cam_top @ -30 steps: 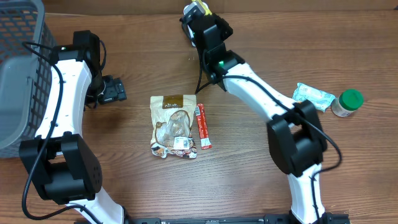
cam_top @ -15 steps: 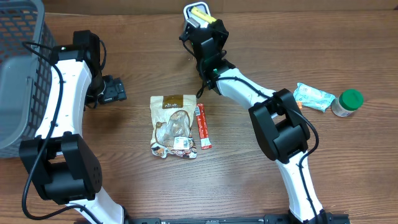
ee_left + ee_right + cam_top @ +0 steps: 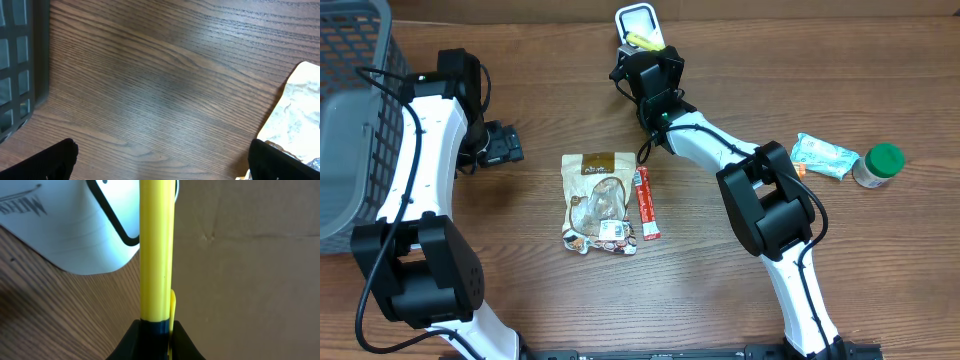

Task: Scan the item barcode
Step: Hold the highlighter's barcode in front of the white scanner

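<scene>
The left end effector (image 3: 503, 146) hovers released over the counter (image 3: 720, 290), left of the brown snack pouch (image 3: 597, 198) and red stick packet (image 3: 647, 203) lying mid-counter. At the far edge, the right end effector (image 3: 640, 48) is clenched on the yellow marker (image 3: 636, 20).

Brown wood-grain table (image 3: 890, 270) under even light, a plain tan board (image 3: 250, 280) along its far edge

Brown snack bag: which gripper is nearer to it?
Left. The left gripper sits open beside the brown snack bag; the right gripper is farther, holding the yellow marker well beyond it.
</scene>
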Controlling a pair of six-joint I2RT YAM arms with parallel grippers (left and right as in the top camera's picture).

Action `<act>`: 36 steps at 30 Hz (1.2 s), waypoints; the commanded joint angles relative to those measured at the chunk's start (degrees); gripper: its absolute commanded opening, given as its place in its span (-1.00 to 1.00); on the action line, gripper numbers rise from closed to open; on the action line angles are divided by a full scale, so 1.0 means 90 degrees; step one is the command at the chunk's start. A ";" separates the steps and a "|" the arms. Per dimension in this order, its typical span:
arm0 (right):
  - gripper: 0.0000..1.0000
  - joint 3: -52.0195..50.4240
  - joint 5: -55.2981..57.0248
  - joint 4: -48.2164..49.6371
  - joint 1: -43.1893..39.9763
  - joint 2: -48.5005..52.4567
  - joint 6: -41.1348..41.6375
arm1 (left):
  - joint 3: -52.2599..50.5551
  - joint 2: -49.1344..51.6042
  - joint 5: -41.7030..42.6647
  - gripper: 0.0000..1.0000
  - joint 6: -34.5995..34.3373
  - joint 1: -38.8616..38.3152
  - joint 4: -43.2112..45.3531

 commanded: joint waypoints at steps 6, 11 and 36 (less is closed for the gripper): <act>-0.93 0.0131 -0.0291 -0.0289 -0.0024 0.0032 0.0012 | 0.0078 0.0044 0.0027 1.00 0.0121 -0.0044 0.0007; -0.93 0.0131 -0.0447 -0.0699 -0.0029 0.0032 0.0015 | 0.0078 0.0044 0.0027 1.00 0.0121 -0.0044 0.0007; -0.93 0.0134 -0.0384 0.1598 -0.0364 0.0107 0.0491 | 0.0078 0.0044 0.0027 1.00 0.0121 -0.0044 0.0007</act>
